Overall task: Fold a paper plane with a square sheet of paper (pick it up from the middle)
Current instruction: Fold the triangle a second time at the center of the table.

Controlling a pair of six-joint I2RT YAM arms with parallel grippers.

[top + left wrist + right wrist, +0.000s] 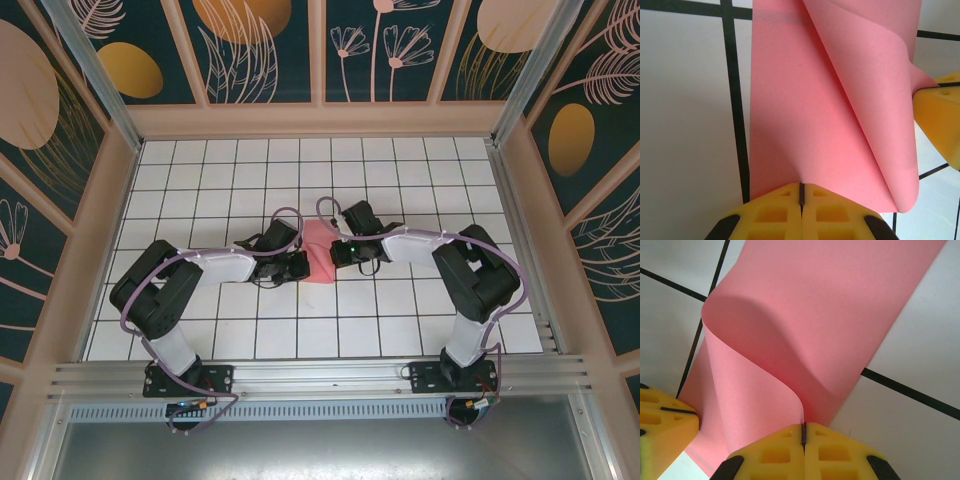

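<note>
Tiled table (200, 190), patterned walls (260, 50) around sheet (320, 256)

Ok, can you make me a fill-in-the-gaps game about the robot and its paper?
1. The sheet of paper is coloured ___.
2. It is pinched by ___ sets of yellow jaws.
3. The left jaws are ___ on the paper's edge.
4. The table has white tiles with ___ lines.
Missing words: pink; two; shut; black.
</note>
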